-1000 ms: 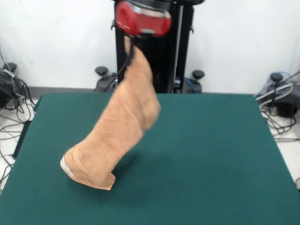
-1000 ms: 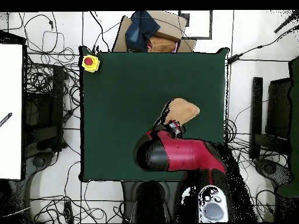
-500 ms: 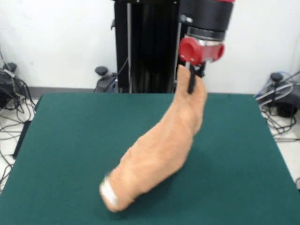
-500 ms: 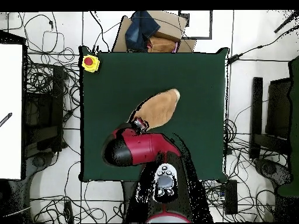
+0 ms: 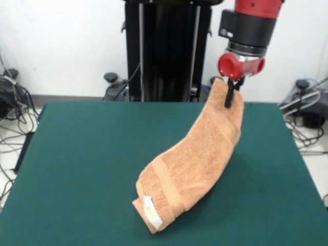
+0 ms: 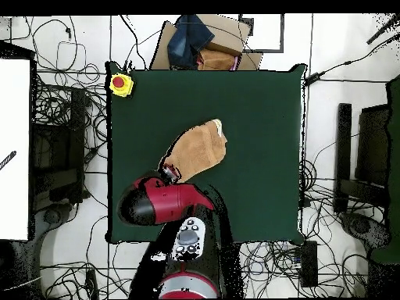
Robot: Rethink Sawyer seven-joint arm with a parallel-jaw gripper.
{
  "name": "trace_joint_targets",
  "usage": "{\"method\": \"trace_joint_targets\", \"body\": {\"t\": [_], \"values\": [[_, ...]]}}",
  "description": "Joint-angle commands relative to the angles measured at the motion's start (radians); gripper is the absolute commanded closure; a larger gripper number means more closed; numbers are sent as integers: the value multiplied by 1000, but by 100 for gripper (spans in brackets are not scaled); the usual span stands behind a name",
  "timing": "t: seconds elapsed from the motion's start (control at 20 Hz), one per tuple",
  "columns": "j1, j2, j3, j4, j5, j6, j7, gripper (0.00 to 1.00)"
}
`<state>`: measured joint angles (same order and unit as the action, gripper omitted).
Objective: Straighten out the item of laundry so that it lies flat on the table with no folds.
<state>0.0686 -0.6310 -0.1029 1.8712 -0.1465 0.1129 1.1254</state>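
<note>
The peach-orange towel (image 5: 192,161) hangs from one end and slopes down to the dark green table (image 5: 77,169), where its lower end rests, folded over, with a woven band and a white label (image 5: 150,211) showing. My gripper (image 5: 230,95) is shut on the towel's upper end, above the table's far right part in the front view. From overhead the towel (image 6: 195,150) stretches from my gripper (image 6: 167,170) toward the table's (image 6: 258,109) middle.
A yellow box with a red button (image 6: 120,83) sits at one table corner. A cardboard box with dark cloth (image 6: 199,43) stands off the table's far edge in the overhead view. Cables and stands lie on the floor around the table.
My gripper has swung to the right in the front view, dragging the towel with it. The towel's lower end slid right and now lies still with the label up.
</note>
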Motion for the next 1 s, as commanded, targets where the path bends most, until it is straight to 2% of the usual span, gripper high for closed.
{"method": "trace_joint_targets", "body": {"t": [0.05,0.25,0.5,1.0], "values": [[53,46,-108,67,98,71,337,100],[38,61,-122,100,105,44,314,100],[60,73,-175,116,107,49,298,100],[-1,133,-126,151,95,-77,293,100]]}}
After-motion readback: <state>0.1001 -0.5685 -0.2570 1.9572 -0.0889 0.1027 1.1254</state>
